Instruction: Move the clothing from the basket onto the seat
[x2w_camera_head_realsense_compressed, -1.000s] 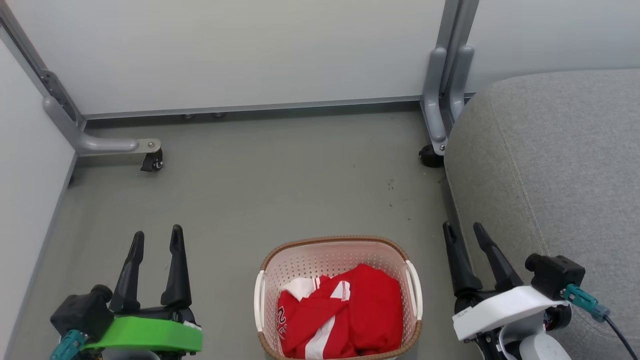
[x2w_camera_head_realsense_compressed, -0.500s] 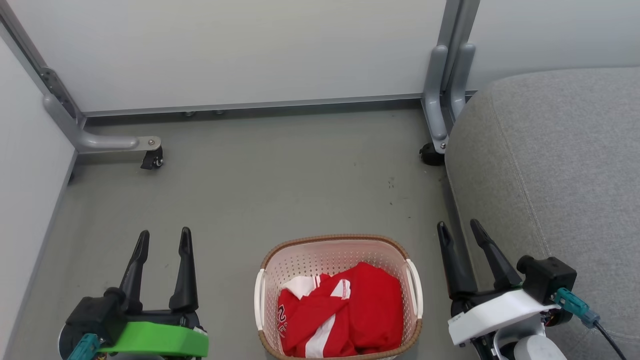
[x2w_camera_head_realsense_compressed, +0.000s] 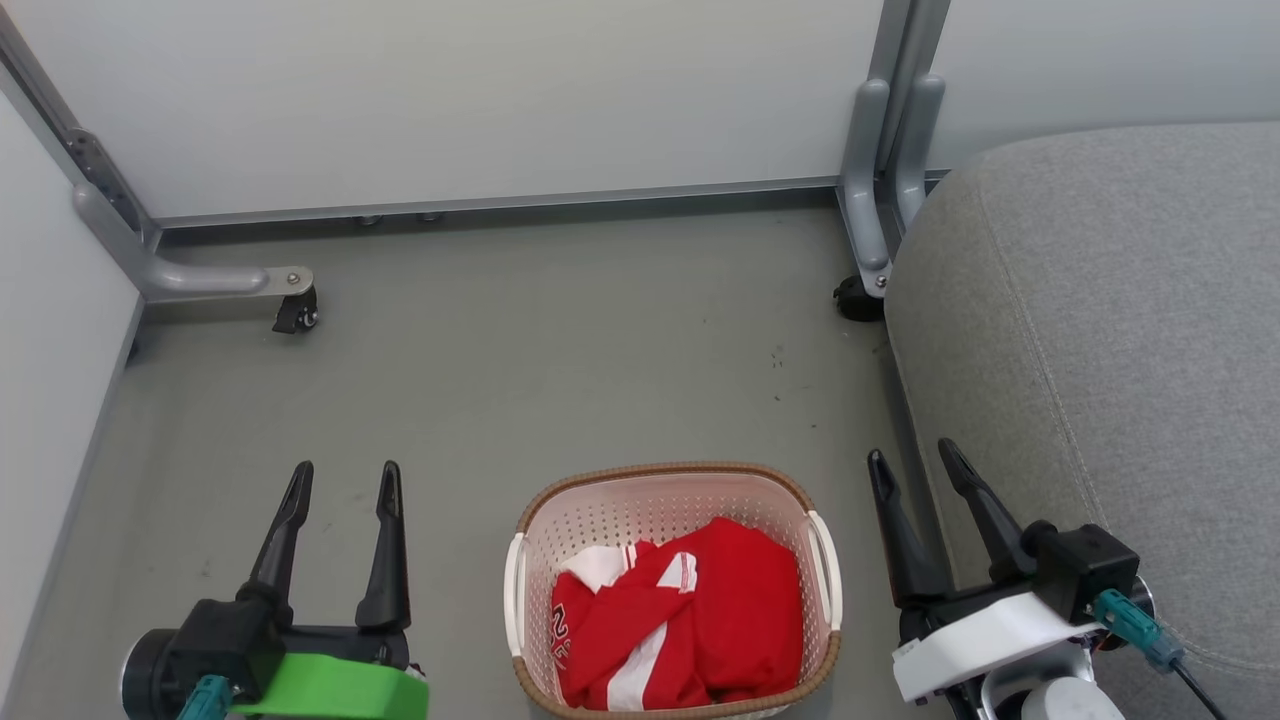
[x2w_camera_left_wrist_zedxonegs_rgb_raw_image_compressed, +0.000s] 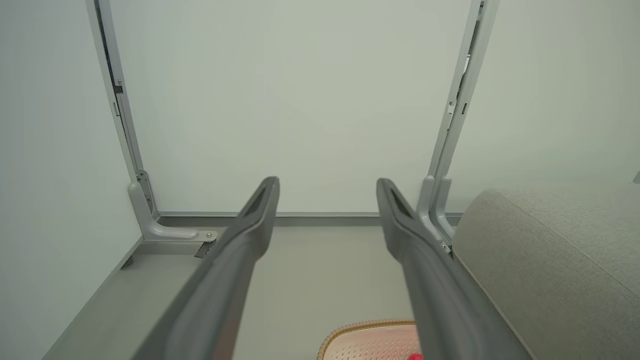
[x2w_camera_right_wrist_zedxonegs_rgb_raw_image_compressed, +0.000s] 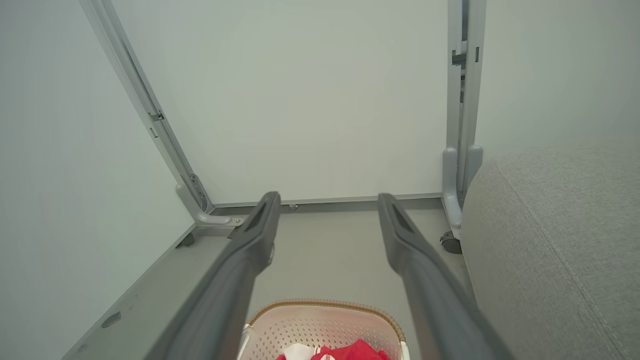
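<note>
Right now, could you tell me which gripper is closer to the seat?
The right gripper, with the white wrist cover, is beside the seat; the green-covered left gripper is beyond the basket.

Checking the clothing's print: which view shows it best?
The head view: the clothing lies in plain sight in the basket. The right wrist view catches its top edge; the left wrist, a red speck.

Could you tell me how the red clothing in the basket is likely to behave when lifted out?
Probably floppy: the clothing lies crumpled in folds, so it should sag and drape from a pinch. Likely light, as it looks like thin fabric. Its layers overlap in the basket, so one pull may drag more along.
</note>
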